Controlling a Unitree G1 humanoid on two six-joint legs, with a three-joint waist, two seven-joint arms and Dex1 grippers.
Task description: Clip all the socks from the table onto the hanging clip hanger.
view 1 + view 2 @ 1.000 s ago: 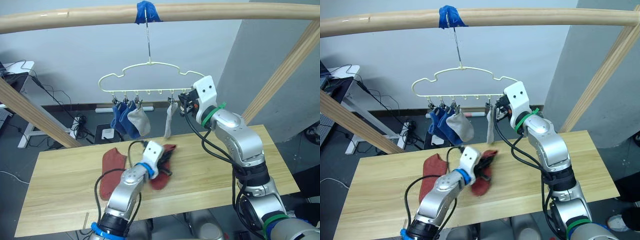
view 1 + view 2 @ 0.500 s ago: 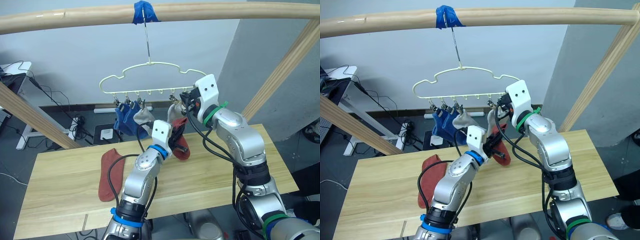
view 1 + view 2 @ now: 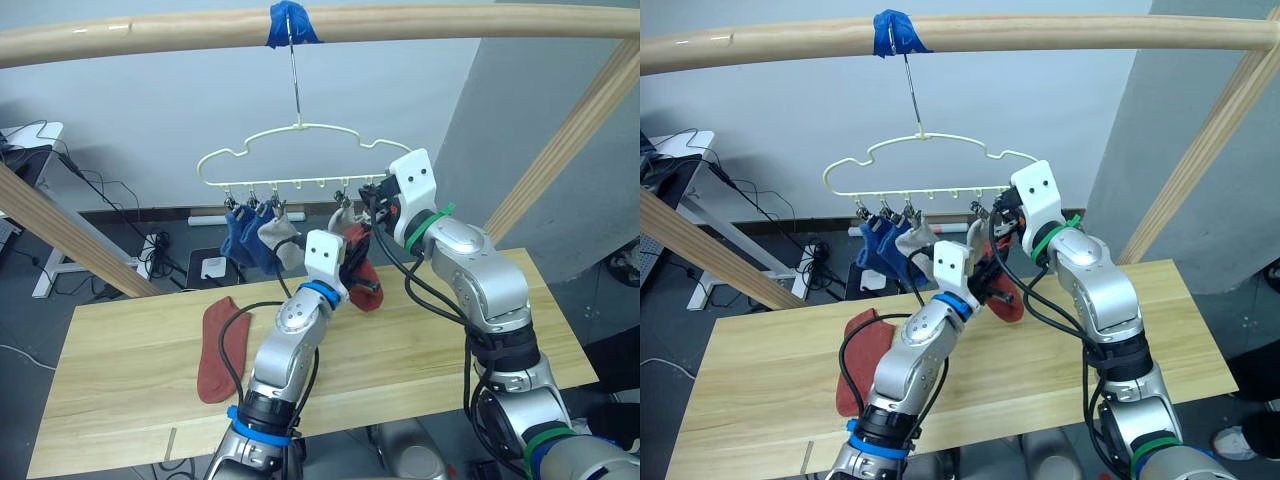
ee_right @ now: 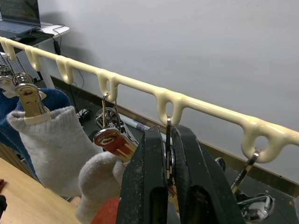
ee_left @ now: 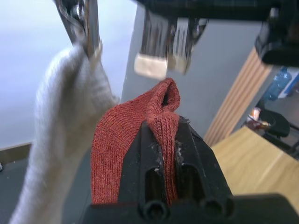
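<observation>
On the table (image 3: pixel 120 340), well left of the clip hanger's (image 3: pixel 300 165) free clip (image 5: pixel 163 44) and below it, the second rust-red sock (image 3: pixel 222 348) lies flat. My left gripper (image 5: pixel 161 135) is clamped on the other rust-red sock (image 5: pixel 126 140), its folded cuff pointing up just under that clip's open mouth, beside the hung grey sock (image 5: pixel 60 126). My right gripper (image 4: pixel 167 163) pinches that clip's upper end below the hanger's loop, squeezing it. The sock hangs long-axis down; I judge a short lift straight up seats it.
</observation>
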